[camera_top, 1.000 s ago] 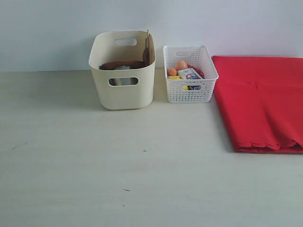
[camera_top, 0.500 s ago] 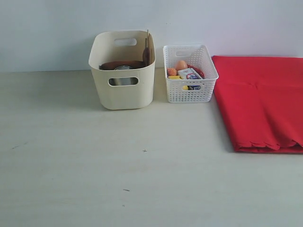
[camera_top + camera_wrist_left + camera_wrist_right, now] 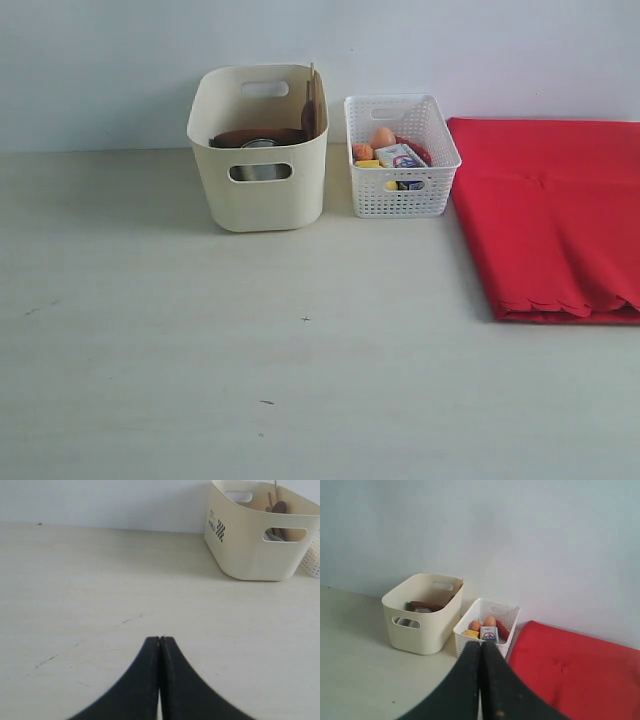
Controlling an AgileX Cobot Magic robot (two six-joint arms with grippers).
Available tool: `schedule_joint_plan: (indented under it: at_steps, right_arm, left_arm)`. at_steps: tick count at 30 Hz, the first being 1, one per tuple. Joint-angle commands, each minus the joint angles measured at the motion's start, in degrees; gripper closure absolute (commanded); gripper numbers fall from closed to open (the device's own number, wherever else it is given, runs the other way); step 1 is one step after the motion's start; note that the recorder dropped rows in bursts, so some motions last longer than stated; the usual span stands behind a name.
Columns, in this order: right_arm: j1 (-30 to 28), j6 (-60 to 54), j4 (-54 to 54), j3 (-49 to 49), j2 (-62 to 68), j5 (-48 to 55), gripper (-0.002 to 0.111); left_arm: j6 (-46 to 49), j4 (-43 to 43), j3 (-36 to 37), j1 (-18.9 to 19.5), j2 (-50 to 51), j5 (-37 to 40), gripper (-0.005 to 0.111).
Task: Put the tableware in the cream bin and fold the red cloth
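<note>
The cream bin (image 3: pixel 258 190) stands at the back of the table, left of centre. Inside it I see a brown plate (image 3: pixel 258 137), a steel cup (image 3: pixel 259 144) and a dark wooden spoon (image 3: pixel 309 110) leaning on its right wall with chopsticks (image 3: pixel 313 72). The red cloth (image 3: pixel 555 210) lies folded flat at the right, its scalloped edge toward the front. My left gripper (image 3: pixel 160 639) is shut and empty above bare table, well away from the bin (image 3: pixel 257 540). My right gripper (image 3: pixel 480 643) is shut and empty, raised in front of the cloth (image 3: pixel 575 672). Neither arm appears in the exterior view.
A white lattice basket (image 3: pixel 401 190) with an egg (image 3: pixel 383 137), a milk carton (image 3: pixel 400 156) and other food stands between the bin and the cloth. A pale wall rises right behind them. Bare table (image 3: pixel 250 350) spreads across the front and left.
</note>
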Motion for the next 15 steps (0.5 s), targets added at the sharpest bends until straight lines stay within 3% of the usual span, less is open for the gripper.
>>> schedule_joint_plan:
  at_steps: [1,15]
  right_arm:
    - [0.1,-0.2,-0.1,0.2,-0.2,0.0,0.108]
    - [0.1,-0.2,-0.1,3.0,-0.2,-1.9,0.108]
  left_arm:
    - [-0.3,-0.6,0.1,0.2,-0.4,-0.5,0.107]
    - [-0.3,-0.6,0.1,0.2,-0.4,-0.5,0.107]
